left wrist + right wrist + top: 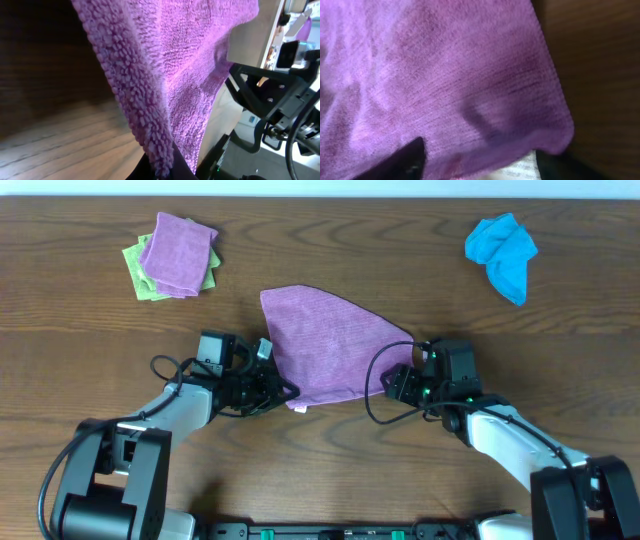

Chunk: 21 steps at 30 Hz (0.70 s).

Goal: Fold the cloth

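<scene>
A lilac-purple microfibre cloth [330,345] is lying near the middle of a dark brown, wood-grained bench [80,350]. It is spreading into an uneven, roughly triangular shape, with a rounded far-left corner and a long slanting edge running down to the right. Up close, one face is showing soft, nubby loops and the other a finer, ribbed nap.

The left gripper [283,392] is clamping the cloth's near-left corner. In the left wrist view the fuzzy edge is rising out of its pinched fingers and lifting off the wood. The right gripper [398,380] is sitting at the cloth's right corner. In the right wrist view a dark finger [412,157] is pressing against the fabric at the bottom of the frame. This gripper is still open and not yet pinching the cloth.

A crumpled bright blue cloth [503,252] is resting at the far right, well apart from the lilac one. At the far left a folded purple cloth [178,252] is lying on a lime-green cloth [138,282], whose edges are peeking out at the left and near sides.

Bare wood is stretching between the lilac cloth and both far groups. The bench's far edge is running along the top of the overhead view, with a pale strip beyond it.
</scene>
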Each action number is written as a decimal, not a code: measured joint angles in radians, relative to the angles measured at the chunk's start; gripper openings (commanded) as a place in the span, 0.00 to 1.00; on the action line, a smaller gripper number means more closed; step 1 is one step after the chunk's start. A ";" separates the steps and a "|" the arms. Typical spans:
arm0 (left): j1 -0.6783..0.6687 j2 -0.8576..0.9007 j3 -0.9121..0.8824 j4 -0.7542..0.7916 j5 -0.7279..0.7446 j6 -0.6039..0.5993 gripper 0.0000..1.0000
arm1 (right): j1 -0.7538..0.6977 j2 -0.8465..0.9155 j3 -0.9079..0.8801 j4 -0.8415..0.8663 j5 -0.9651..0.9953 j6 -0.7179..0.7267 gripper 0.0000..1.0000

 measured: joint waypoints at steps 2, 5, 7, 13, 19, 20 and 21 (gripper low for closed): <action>0.013 -0.001 0.000 -0.010 0.002 0.004 0.06 | -0.002 0.005 0.000 0.001 0.012 0.000 0.48; 0.027 -0.002 0.000 -0.015 0.002 0.013 0.06 | -0.002 0.010 0.000 0.000 0.032 0.004 0.36; 0.031 -0.002 0.000 -0.016 0.002 0.019 0.06 | -0.002 0.014 0.000 -0.001 0.043 0.002 0.21; 0.031 -0.002 0.000 -0.017 0.003 0.023 0.06 | -0.008 0.026 -0.005 -0.008 0.063 0.015 0.01; 0.035 -0.003 0.000 -0.017 0.017 0.023 0.06 | -0.008 0.024 -0.005 -0.008 0.060 -0.011 0.01; 0.039 -0.006 0.000 -0.017 0.025 0.023 0.06 | -0.008 0.021 -0.005 -0.010 0.055 -0.019 0.01; 0.044 -0.011 0.002 -0.019 0.032 0.023 0.06 | -0.008 0.016 -0.005 -0.018 0.049 -0.029 0.01</action>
